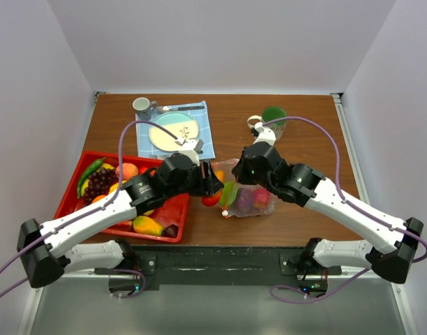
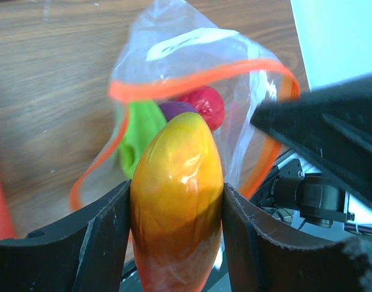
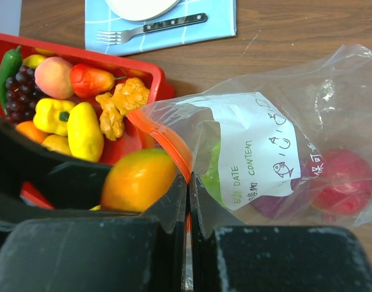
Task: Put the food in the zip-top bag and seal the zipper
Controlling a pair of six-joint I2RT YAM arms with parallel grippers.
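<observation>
Left pincer (image 2: 175,204) grips orange-yellow mango (image 2: 177,158) at zip-top bag (image 2: 174,55) mouth; right pincer (image 3: 188,188) clenched on zipper (image 3: 168,141), holding it agape. Loading step; next, likely: push mango past rim, release.

The left arm (image 1: 88,220) is slanting from its base at the near left corner of the worktop up toward the middle, wrist bent so the left tool (image 1: 213,183) is pointing right. Its two fingers (image 2: 101,237) are standing partly apart and pressing on both sides of a yellow-orange fruit (image 2: 177,176). The right arm (image 1: 353,209) is slanting from the near right corner inward, and its wrist is turning the right tool (image 3: 188,188) toward the left one. Its jaws are squeezed together, pinching the mouth edge of the zip-top bag (image 3: 332,91). The two tools are sitting near each other, tips almost meeting.
</observation>
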